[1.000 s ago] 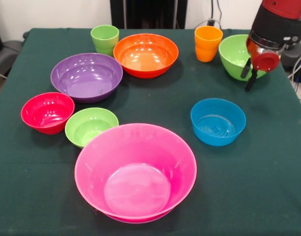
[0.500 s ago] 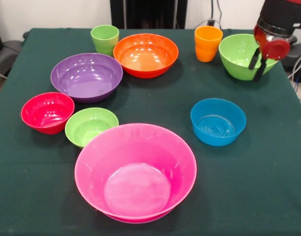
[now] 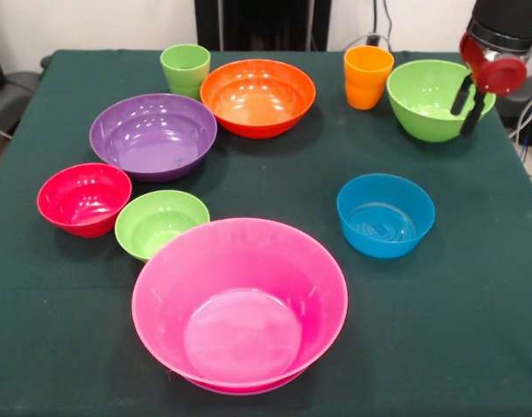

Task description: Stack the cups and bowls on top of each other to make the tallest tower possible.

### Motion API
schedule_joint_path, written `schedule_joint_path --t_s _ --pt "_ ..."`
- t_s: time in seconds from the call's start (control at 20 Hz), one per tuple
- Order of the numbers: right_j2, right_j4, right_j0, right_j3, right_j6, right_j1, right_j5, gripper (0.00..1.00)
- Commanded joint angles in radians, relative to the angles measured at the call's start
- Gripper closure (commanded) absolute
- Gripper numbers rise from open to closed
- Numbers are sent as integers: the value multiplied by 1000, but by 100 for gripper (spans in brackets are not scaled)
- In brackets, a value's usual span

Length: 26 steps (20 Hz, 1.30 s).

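Note:
All the bowls stand apart on the green tablecloth; nothing is stacked. The huge pink bowl is nearest and empty. One purple bowl, an orange bowl and a large lime green bowl stand further back. The small blue, red and lime green bowls stand in the middle. The light green cup and orange cup are at the far edge. My gripper hangs open and empty over the right rim of the large lime green bowl.
The table's right edge lies close beside the gripper. Cables and dark equipment sit beyond that edge. A dark chair part shows at the far left.
The gripper has risen and moved right along the large lime green bowl's right side. No bowl or cup has moved.

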Motion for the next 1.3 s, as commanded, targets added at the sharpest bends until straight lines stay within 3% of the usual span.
schedule_joint_path --t_s 0.05,0.65,1.05,1.3 --pt "132 -25 20 112 61 12 18 0" --pt "177 -29 19 224 55 -10 -105 0" --pt "125 -18 26 125 75 89 -123 0" --pt "116 -4 31 109 89 78 -92 0"
